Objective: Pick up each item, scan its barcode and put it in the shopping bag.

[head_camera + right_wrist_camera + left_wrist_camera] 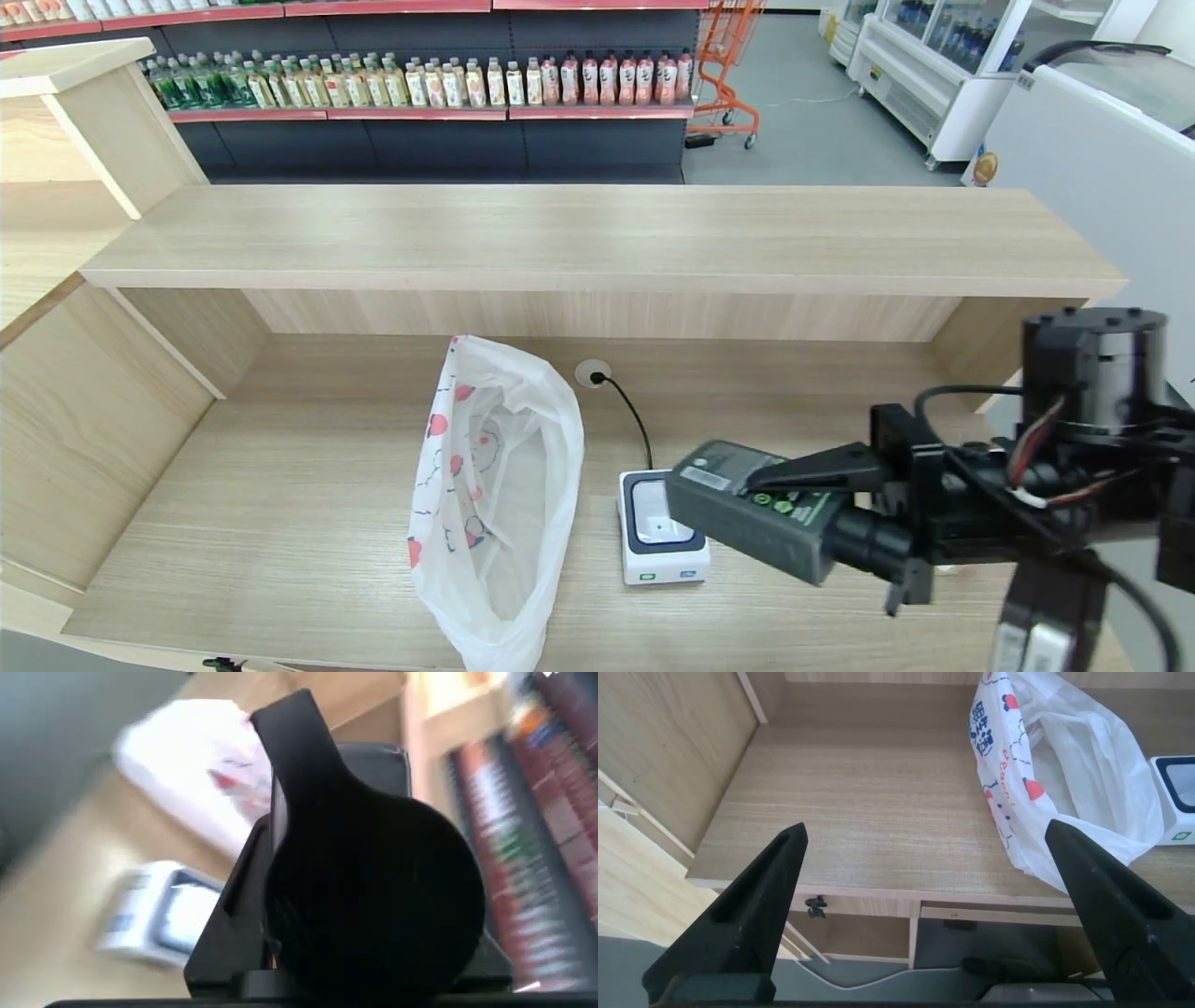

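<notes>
Dark grey box (738,518) clamped in right gripper (820,495), lying on side, held near scanner (658,551), barcode facing up, away from scanner glass. White shopping bag (495,485) sits open just beside scanner, ready for box. Left gripper (924,905) hangs spread wide over wooden counter (859,803), holding nothing.
</notes>
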`<state>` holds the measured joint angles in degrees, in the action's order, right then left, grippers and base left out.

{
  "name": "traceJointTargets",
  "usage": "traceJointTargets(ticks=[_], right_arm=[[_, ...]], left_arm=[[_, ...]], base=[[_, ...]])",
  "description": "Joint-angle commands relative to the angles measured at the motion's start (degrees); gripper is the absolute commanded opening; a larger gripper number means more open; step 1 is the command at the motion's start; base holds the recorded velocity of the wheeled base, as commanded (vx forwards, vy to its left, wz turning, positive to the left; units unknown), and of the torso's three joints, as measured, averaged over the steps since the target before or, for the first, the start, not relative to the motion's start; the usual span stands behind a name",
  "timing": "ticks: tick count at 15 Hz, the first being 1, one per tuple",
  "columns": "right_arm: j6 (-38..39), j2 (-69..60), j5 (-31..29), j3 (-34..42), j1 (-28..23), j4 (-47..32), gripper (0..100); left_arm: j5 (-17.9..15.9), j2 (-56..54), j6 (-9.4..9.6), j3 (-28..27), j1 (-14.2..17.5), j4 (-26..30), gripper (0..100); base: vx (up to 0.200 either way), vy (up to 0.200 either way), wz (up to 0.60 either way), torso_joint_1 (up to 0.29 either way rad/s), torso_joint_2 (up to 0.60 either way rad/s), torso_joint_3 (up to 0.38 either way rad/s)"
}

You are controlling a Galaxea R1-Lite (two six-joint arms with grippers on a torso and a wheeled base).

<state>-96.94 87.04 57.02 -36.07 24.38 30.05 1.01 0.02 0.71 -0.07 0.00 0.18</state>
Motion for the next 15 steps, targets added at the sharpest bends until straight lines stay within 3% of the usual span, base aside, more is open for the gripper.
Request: traceJointTargets(ticks=[1, 3, 5, 6, 7, 10, 15], right_arm=[[28.12, -18.13, -3.49, -1.98, -13.22, -19.33, 0], [62.31, -20.60, -9.03, -0.14, -17.88, -20.03, 0], [97.99, -20.16, -13.86, 0.04, -16.56, -19.94, 0], [108.80, -17.78, -15.27, -0.31, -15.68, -19.42, 0], [113.02, -15.32, -16.50, 0.65, -15.68, -18.27, 0], [115.57, -9.35, -16.76, 4.96, -15.68, -11.15, 0], [118.03, -7.41, -17.55, 4.08, -12.87, -10.54, 0]], left_arm=[[0.04, -0.02, 0.00, 0.07, 0.00, -0.01, 100], [0.04, -0.02, 0.00, -0.01, 0.00, -0.01, 100], [0.04, -0.02, 0.00, -0.01, 0.00, -0.01, 100], [0.04, -0.02, 0.00, -0.01, 0.00, -0.01, 100], [0.04, -0.02, 0.00, -0.01, 0.00, -0.01, 100], [0.04, -0.02, 0.00, -0.01, 0.00, -0.01, 100], [0.04, -0.02, -0.09, 0.07, 0.00, -0.01, 100]], base=[[0.000, 0.000, 0.00, 0.000, 0.00, 0.000], [0.000, 0.000, 0.00, 0.000, 0.00, 0.000], [0.000, 0.000, 0.00, 0.000, 0.00, 0.000], [0.000, 0.000, 0.00, 0.000, 0.00, 0.000], [0.000, 0.000, 0.00, 0.000, 0.00, 0.000], [0.000, 0.000, 0.00, 0.000, 0.00, 0.000], [0.000, 0.000, 0.00, 0.000, 0.00, 0.000]])
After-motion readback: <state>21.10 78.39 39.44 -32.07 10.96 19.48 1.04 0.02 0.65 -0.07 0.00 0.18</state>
